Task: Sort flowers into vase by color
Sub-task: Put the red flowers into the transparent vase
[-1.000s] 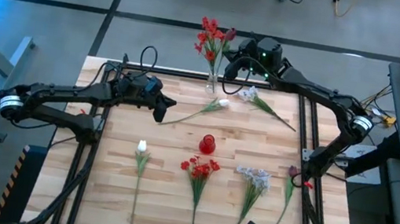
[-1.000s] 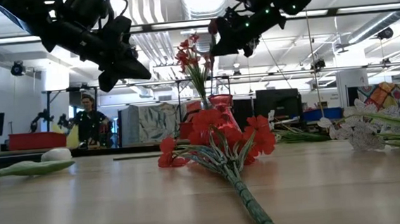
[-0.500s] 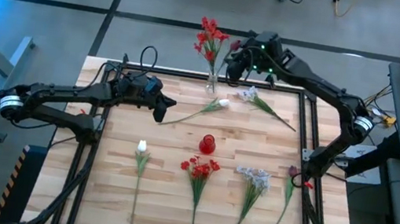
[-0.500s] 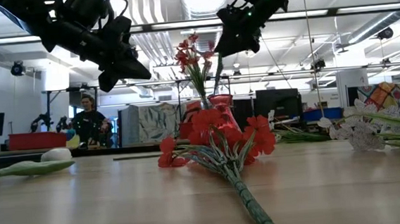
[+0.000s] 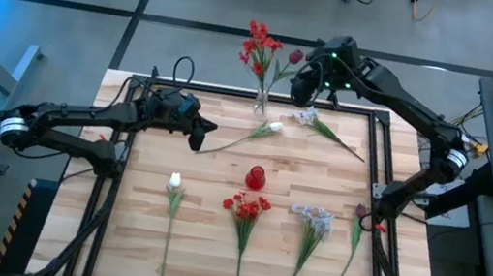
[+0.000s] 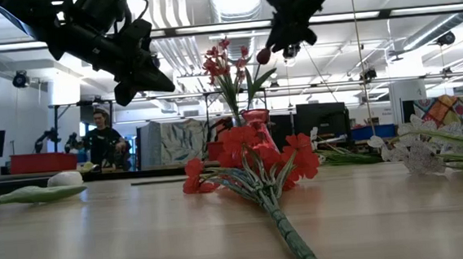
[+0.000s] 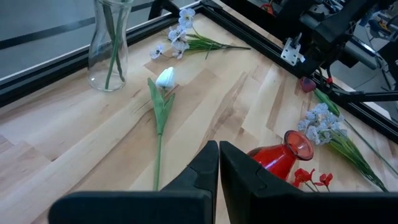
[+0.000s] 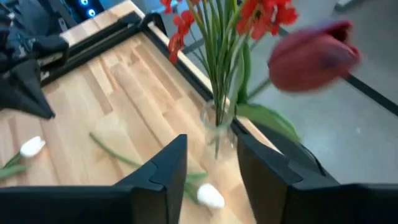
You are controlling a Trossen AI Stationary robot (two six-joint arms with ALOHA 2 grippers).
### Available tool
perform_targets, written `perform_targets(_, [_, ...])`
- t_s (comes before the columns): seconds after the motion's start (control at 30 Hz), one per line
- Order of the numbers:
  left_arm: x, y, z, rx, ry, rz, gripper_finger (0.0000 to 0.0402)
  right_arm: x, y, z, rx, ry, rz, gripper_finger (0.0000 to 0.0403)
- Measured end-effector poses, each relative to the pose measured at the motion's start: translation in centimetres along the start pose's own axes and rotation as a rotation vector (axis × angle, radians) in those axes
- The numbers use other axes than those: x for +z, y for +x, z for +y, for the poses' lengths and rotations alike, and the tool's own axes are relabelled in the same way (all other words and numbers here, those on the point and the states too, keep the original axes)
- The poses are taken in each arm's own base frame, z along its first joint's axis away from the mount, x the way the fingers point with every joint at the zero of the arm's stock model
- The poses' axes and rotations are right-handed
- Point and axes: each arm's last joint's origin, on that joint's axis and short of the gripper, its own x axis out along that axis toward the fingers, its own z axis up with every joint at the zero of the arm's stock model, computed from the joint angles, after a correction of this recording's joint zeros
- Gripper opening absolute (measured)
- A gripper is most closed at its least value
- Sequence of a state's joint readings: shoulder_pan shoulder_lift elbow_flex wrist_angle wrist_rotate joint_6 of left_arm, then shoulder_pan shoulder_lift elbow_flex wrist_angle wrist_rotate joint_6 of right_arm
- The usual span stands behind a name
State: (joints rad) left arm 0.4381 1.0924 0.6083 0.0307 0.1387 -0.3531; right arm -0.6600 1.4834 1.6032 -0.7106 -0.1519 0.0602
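A clear glass vase [image 5: 260, 103] stands at the table's far edge. Red clusters [image 5: 259, 47] and one dark maroon bud [image 5: 295, 57] stand in it by their stems, and the bud [image 8: 314, 56] leans toward the right. My right gripper [image 8: 211, 168] is open and hovers high, just right of the vase and apart from the bud. My left gripper [image 7: 219, 155] is shut and hangs over the table's left half [image 5: 204, 137], touching nothing. A small red vase [image 5: 255, 176] stands mid-table.
Flowers lie flat on the wood: a white tulip [image 5: 273, 127] and a pale cluster [image 5: 306, 116] near the glass vase. Along the near half lie another white tulip [image 5: 175, 181], a red cluster [image 5: 249, 204], a pale cluster [image 5: 313, 217] and a maroon bud [image 5: 362, 212]. A black frame rims the table.
My right gripper has risen and drawn away from the glass vase toward the table's right. The maroon flower has stayed behind in the vase, its bud now leaning right, apart from the fingers.
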Motion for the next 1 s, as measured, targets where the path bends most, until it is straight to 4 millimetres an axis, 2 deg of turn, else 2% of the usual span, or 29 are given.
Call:
perform_targets(0.13, [0.0,0.0,0.0,0.000,0.000,0.000,0.0000,-0.4,-1.9,0.8,0.006,-0.007,0.025,0.0075])
perform_targets(0.33, [0.0,0.0,0.0,-0.009,0.001,0.003,0.0000,-1.4,-3.7,3.4,0.051,-0.018,0.029,0.0014])
perform_targets(0.47, [0.0,0.0,-0.1,-0.027,0.009,0.010,0.0000,-3.1,-3.6,5.3,0.089,0.005,0.065,0.0010])
perform_targets(0.7, [-0.1,0.0,-0.2,-0.058,0.039,0.021,0.0000,-7.6,-3.0,8.9,0.115,0.097,0.136,0.0009])
perform_targets(1.0, [-0.1,0.0,-0.3,-0.092,0.049,0.032,0.0000,-12.4,-3.5,15.5,0.097,0.259,0.195,0.0009])
